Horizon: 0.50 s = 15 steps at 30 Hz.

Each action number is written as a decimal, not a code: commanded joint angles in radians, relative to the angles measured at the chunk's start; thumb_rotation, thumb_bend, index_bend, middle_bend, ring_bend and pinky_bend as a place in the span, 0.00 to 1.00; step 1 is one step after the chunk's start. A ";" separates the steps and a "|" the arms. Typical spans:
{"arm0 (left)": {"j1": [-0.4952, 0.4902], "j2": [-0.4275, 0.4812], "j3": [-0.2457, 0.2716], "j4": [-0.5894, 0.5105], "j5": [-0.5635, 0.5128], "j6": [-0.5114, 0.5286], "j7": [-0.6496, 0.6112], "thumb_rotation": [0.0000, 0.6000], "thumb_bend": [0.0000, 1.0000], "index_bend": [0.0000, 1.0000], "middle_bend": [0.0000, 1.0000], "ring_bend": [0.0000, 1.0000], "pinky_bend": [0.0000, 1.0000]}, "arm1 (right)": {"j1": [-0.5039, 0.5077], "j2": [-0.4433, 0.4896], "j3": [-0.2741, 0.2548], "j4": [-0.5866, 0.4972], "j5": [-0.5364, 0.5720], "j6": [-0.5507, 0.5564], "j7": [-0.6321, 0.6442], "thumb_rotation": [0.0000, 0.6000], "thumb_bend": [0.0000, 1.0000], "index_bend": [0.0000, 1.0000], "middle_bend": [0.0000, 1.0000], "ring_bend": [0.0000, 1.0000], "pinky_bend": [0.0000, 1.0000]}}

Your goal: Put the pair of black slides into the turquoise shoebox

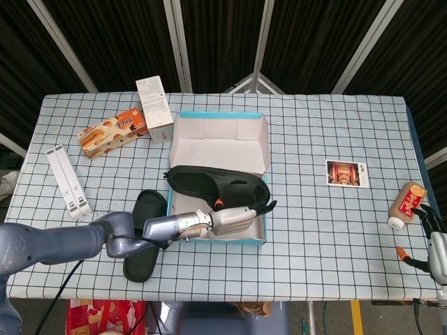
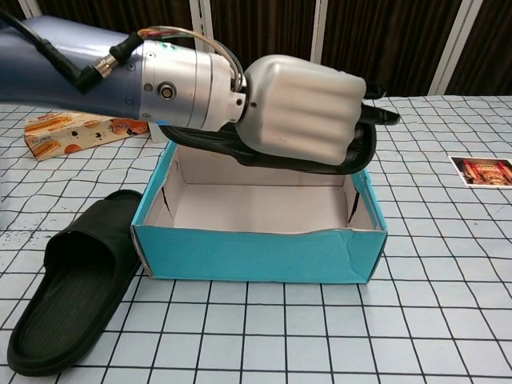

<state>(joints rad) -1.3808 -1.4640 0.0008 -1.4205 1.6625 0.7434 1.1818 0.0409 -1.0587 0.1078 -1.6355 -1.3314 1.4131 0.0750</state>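
over the turquoise shoebox (image 2: pixel 256 252) on the counter (image 1: pixel 328 230), the left hand (image 2: pixel 300 104) grips one black slide (image 2: pixel 352 152); lower it level, toe clear of the walls. its mate (image 2: pixel 68 292) lies beside the box. the right hand (image 1: pixel 436 244) idles, fingers apart.

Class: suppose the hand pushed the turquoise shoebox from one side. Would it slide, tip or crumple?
The turquoise shoebox would probably slide: it sits flat and low. Its front wall already looks wavy and dented, so the thin card may buckle. It is nearly empty, hence likely light.

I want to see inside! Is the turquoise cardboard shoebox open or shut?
Open. The turquoise cardboard shoebox has its lid flipped back, showing its pale inside.
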 commanded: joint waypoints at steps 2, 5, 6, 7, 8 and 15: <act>0.033 -0.024 0.016 0.041 0.012 0.017 -0.018 1.00 0.47 0.54 0.46 0.06 0.20 | -0.001 -0.001 0.000 0.000 -0.001 0.001 0.000 1.00 0.23 0.20 0.13 0.23 0.27; 0.061 -0.057 0.028 0.091 0.031 0.047 -0.042 1.00 0.47 0.54 0.46 0.06 0.20 | 0.000 -0.001 0.001 0.001 0.003 -0.002 0.001 1.00 0.23 0.20 0.13 0.23 0.27; 0.067 -0.066 0.030 0.106 0.037 0.054 -0.052 1.00 0.47 0.54 0.46 0.06 0.20 | 0.000 -0.001 0.001 0.001 0.003 -0.003 0.002 1.00 0.23 0.20 0.13 0.23 0.27; 0.072 -0.075 0.031 0.120 0.043 0.062 -0.059 1.00 0.47 0.54 0.46 0.06 0.20 | 0.001 -0.001 0.001 0.001 0.003 -0.004 0.002 1.00 0.23 0.20 0.13 0.23 0.27; 0.077 -0.088 0.030 0.139 0.055 0.074 -0.069 1.00 0.47 0.54 0.46 0.06 0.20 | 0.001 -0.002 0.001 0.002 0.004 -0.006 0.003 1.00 0.23 0.20 0.13 0.23 0.27; 0.081 -0.149 0.024 0.234 0.111 0.116 -0.130 1.00 0.47 0.55 0.46 0.06 0.20 | 0.003 -0.003 0.002 0.002 0.006 -0.011 0.002 1.00 0.23 0.20 0.13 0.23 0.27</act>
<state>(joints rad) -1.2999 -1.5988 0.0254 -1.2038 1.7588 0.8512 1.0645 0.0444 -1.0614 0.1095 -1.6336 -1.3259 1.4023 0.0766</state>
